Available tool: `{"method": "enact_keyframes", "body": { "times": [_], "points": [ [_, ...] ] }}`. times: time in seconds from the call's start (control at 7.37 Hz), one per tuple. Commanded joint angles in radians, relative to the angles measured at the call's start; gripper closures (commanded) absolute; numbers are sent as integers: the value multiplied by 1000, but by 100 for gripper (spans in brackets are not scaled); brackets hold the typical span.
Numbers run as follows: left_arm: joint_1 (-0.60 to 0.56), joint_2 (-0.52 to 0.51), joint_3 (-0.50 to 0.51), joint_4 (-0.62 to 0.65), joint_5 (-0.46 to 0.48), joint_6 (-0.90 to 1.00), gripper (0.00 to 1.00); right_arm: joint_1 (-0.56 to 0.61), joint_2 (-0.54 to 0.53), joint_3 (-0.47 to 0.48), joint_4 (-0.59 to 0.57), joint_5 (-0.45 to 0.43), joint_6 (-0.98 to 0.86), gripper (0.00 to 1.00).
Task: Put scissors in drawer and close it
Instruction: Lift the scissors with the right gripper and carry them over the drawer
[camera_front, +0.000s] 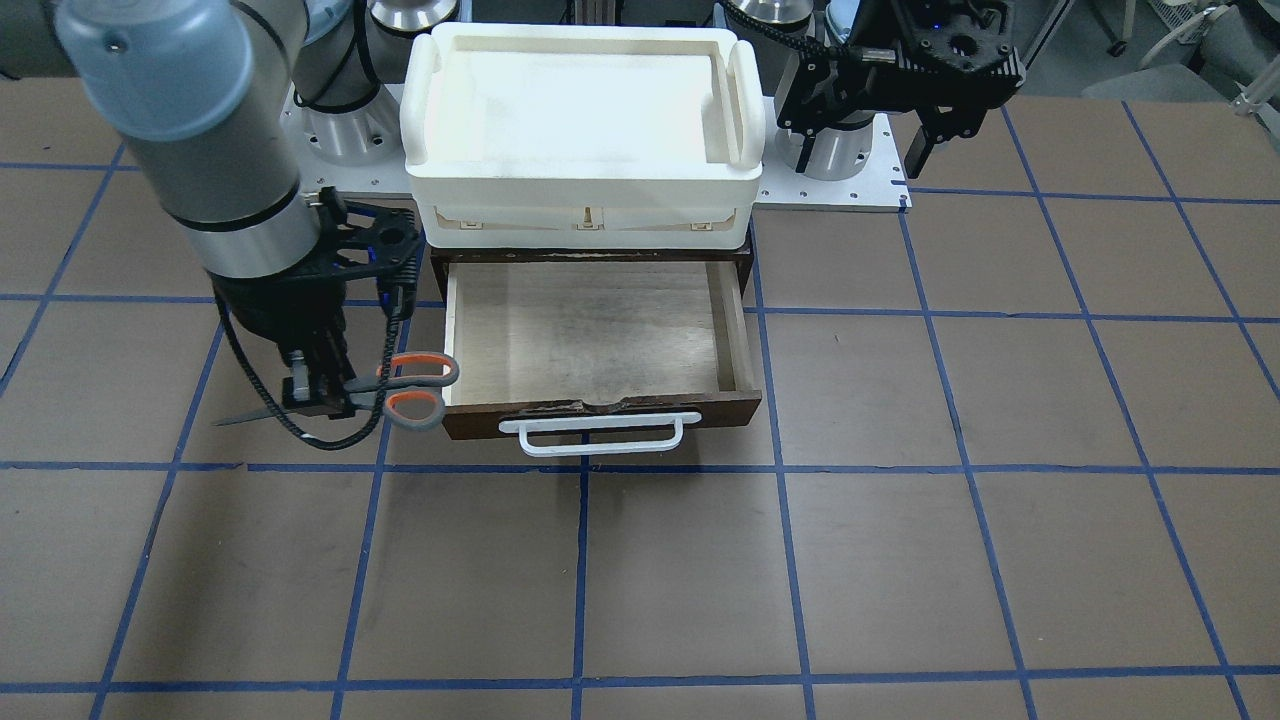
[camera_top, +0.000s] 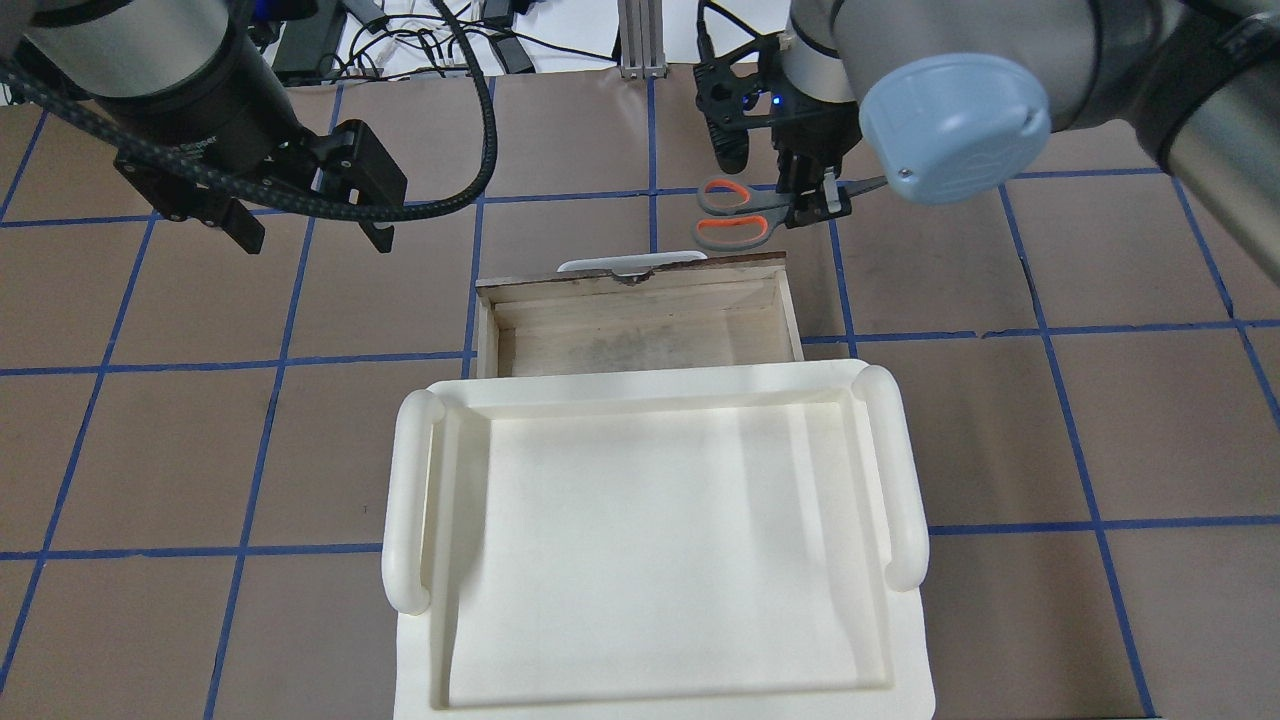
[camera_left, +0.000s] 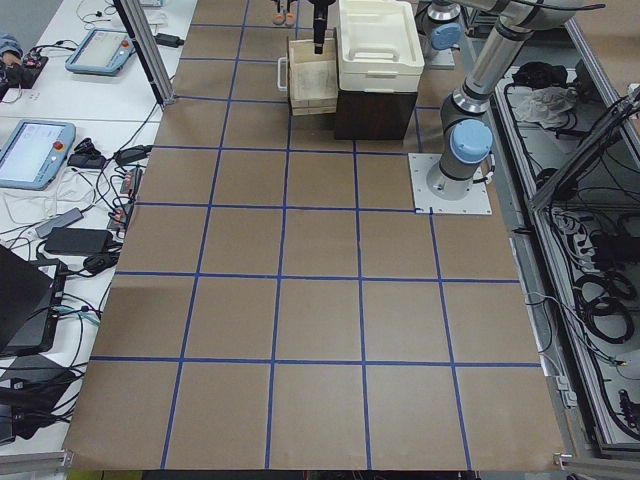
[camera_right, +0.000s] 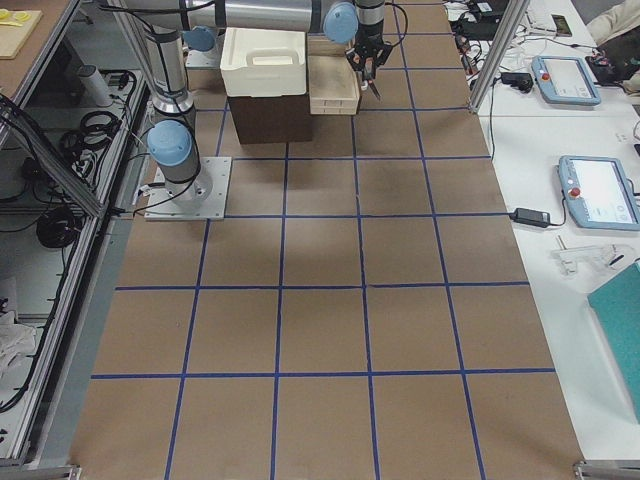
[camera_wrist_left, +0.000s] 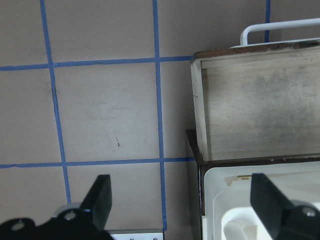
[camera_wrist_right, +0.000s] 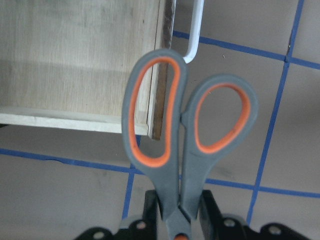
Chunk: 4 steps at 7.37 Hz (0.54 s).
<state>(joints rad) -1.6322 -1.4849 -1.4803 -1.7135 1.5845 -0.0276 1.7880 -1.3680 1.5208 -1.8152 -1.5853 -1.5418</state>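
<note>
The scissors (camera_front: 400, 362), grey handles lined orange, are held by my right gripper (camera_front: 318, 395), shut on them near the pivot. Their handles point at the drawer's front corner and the dark blades point away. They also show in the overhead view (camera_top: 750, 216) and the right wrist view (camera_wrist_right: 182, 165), where the loops overlap the drawer's corner. The drawer (camera_front: 600, 412) is pulled open with its pale plywood inside bare (camera_top: 640, 335); its white bar handle (camera_front: 600, 437) faces outward. My left gripper (camera_top: 312, 232) is open and empty, raised beside the drawer's other side (camera_wrist_left: 260, 110).
A white plastic tray-like box (camera_front: 580, 185) sits on top of the dark cabinet that holds the drawer (camera_top: 702, 315). The table is brown with a blue tape grid. Both arm bases stand behind the cabinet.
</note>
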Motion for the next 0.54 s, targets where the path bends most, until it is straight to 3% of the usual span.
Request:
{"method": "enact_keyframes", "body": {
  "times": [0.0, 0.41],
  "points": [
    [0, 0, 0, 0, 2, 0, 0, 106, 18, 4, 5, 1, 106, 100],
    [-2, 0, -2, 0, 2, 0, 0, 200, 82, 4, -9, 2, 207, 100]
  ]
}}
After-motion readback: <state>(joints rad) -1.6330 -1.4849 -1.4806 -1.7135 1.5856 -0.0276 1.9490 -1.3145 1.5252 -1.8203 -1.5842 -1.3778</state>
